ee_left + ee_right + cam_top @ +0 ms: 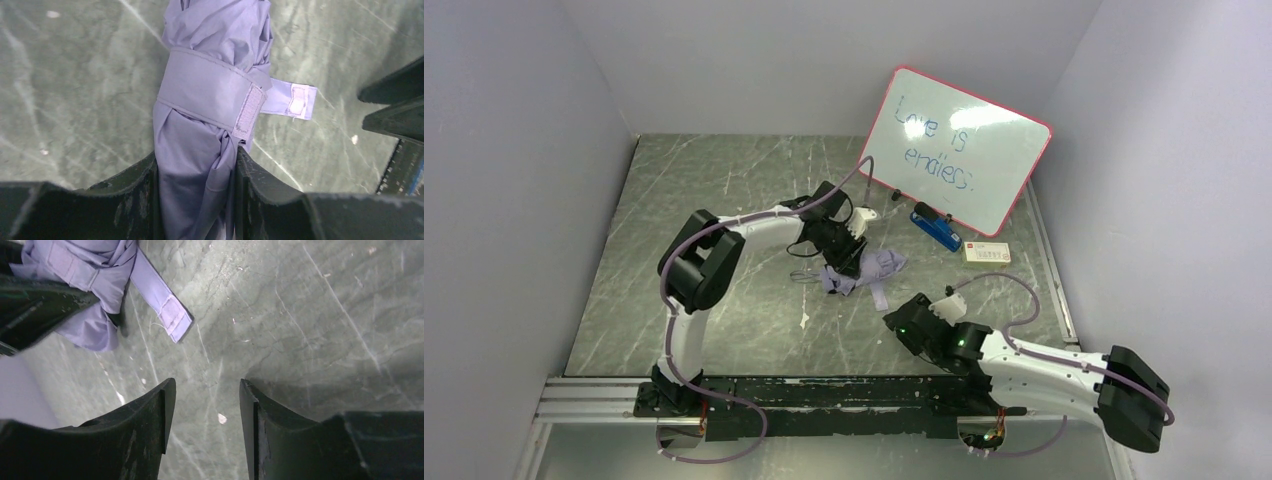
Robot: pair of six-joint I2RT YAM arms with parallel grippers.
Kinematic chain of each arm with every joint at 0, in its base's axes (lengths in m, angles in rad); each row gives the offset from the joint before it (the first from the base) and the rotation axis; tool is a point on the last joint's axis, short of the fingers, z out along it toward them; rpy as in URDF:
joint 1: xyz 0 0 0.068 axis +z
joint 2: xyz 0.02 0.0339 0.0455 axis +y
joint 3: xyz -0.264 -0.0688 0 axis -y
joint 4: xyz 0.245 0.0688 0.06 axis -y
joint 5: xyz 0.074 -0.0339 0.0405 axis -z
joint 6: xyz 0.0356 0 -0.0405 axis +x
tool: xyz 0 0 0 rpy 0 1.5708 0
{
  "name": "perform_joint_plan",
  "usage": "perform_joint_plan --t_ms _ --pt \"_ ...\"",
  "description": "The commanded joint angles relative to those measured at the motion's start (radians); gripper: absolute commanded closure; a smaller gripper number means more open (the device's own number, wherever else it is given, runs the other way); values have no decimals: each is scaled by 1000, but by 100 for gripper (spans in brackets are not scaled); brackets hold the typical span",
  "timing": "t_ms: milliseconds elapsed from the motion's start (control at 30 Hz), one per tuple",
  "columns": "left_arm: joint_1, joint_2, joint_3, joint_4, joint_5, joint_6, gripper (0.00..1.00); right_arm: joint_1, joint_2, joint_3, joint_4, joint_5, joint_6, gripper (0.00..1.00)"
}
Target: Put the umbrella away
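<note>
Though behind the umbrella (pixel 879 268), whiteboard (pixel 959 150) apart.

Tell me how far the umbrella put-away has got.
Done: the umbrella is folded, its strap wrapped round the bunched canopy. In hand: the left gripper clamps the umbrella; the right gripper is open and empty. Left: the tab sticks out loose, and the umbrella lies out on the table.

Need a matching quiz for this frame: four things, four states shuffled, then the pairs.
1. left hand
2. right hand
3. strap
4. whiteboard

A. open, holding nothing
B. leaning at the back, writing on it
C. wrapped round the folded umbrella
D. shut on the umbrella

Pairs: 1-D, 2-A, 3-C, 4-B
</note>
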Motion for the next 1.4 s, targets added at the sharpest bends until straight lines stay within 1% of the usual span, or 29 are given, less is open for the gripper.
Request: perform_joint_plan --t_ms 0,100,200,333,400,500,533,600,700,767,933,1033,1167,1367 --pt "32 88 -90 0 -500 43 95 5 30 -13 52 62 269 47" --pt "25 82 -109 15 -526 39 95 5 95 -22 113 98 351 49" --pt "20 86 -108 19 -547 29 95 4 163 -17 139 126 429 50" --pt "9 82 -110 27 -576 22 95 2 238 -2 129 182 473 53" --pt "-1 80 -111 29 -579 18 95 -7 268 -13 158 190 473 54" --pt "-22 78 -119 32 -579 14 95 -56 297 -27 202 159 444 54" --pt "-31 78 -123 34 -601 14 95 -70 302 -32 206 152 434 54" --pt "-45 79 -128 40 -617 15 95 -117 302 -48 239 137 377 54" --pt "-49 86 -126 42 -621 14 95 -230 309 -83 332 42 263 54" --pt "-49 91 -124 39 -619 14 95 -279 320 -89 372 -14 222 53" --pt "-50 88 -127 44 -620 17 95 -297 389 -40 398 -62 174 52" --pt "-51 87 -129 45 -622 18 95 -304 431 -39 458 -106 170 52" --pt "-50 85 -133 48 -619 20 95 -309 473 -24 473 -139 151 52" --pt "-50 91 -131 48 -616 20 95 -335 521 -79 657 -199 100 52"
